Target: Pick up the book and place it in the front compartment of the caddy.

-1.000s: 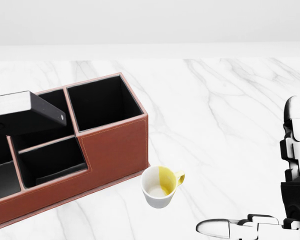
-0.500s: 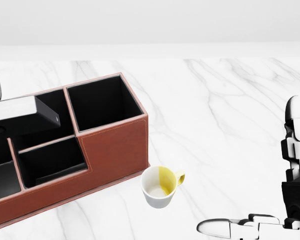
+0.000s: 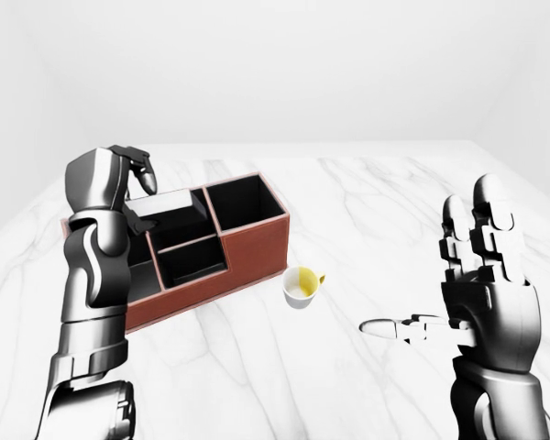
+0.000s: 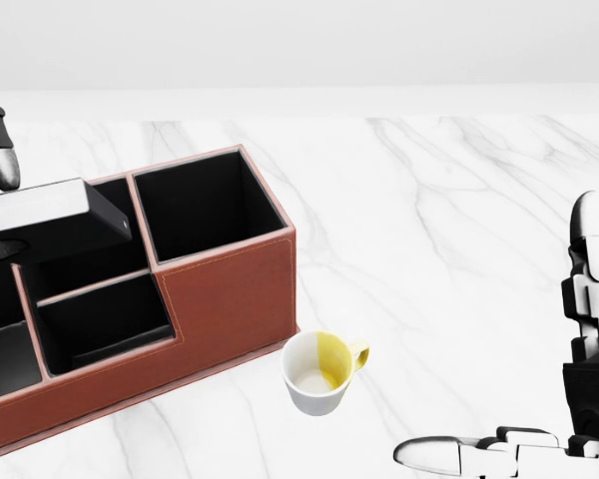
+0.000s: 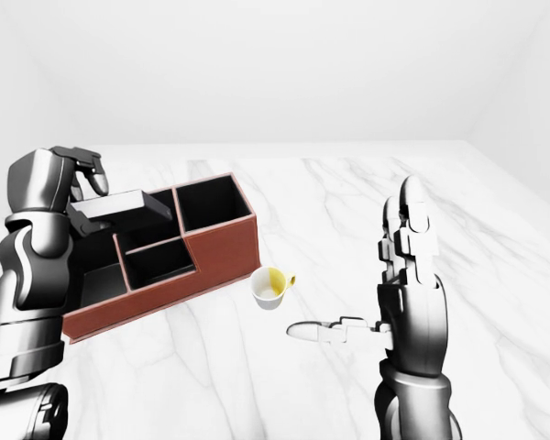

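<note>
The book, black-covered with a pale grey face, is held nearly flat over the left half of the caddy. It hangs above the rim of the long middle compartment. My left hand is shut on its left end, fingers over the top and thumb underneath. The caddy is a reddish-brown box with black-lined compartments: a tall square one at the right and lower ones towards the bottom left of the head view. My right hand stands open and upright at the right, thumb pointing left, holding nothing.
A white mug with a yellow side and handle stands on the marble table, just right of the caddy's lower right corner. It lies between the caddy and my right hand. Plain white walls rise beyond the table.
The book has shifted slightly over the caddy, dipping left and coming back to the right a little higher. My left fingertip has risen in the head view. The right hand stays put.
</note>
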Controlling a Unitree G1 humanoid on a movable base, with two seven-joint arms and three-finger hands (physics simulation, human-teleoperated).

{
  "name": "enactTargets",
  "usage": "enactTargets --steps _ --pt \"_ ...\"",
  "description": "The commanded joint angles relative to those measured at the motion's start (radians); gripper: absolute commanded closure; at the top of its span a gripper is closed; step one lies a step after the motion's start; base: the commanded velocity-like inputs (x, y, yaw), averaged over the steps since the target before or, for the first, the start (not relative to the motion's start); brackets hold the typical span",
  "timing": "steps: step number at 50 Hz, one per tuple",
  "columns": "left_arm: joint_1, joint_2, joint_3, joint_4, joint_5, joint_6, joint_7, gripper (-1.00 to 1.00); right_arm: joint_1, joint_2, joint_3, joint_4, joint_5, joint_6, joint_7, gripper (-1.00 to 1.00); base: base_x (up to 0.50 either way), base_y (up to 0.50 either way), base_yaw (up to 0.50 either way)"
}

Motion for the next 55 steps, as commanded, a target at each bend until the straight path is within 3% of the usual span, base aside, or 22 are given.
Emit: enactTargets --steps 1,12,28,36,42,55 --pt "-0.07 -0.01 0.005 0.236 -0.044 0.0 0.145 1.0 -0.022 0.001 0.011 0.083 -0.007 0.0 -0.006 -0.99 0.0 0.0 0.0" --pt "-0.069 0.007 -0.006 0.273 -0.057 0.0 0.169 1.0 -0.022 0.001 0.012 0.083 -0.008 0.0 -0.006 -1.0 0.0 0.0 0.0" --pt "-0.092 -0.008 -0.026 0.354 -0.059 0.0 0.222 1.0 -0.02 0.002 0.012 0.077 -0.008 0.0 -0.002 -0.99 0.0 0.0 0.0" --pt "-0.119 -0.017 -0.04 0.413 -0.051 0.0 0.271 1.0 -0.021 0.0 0.012 0.076 -0.008 0.0 -0.003 -0.99 0.0 0.0 0.0" --pt "-0.162 -0.006 -0.047 0.554 -0.062 0.0 0.351 1.0 -0.023 0.001 0.009 0.083 -0.005 0.0 -0.002 -1.0 0.0 0.0 0.0" --pt "-0.208 -0.011 -0.073 0.644 -0.067 0.0 0.396 1.0 -0.025 0.001 0.01 0.084 -0.005 0.0 -0.002 -0.99 0.0 0.0 0.0"
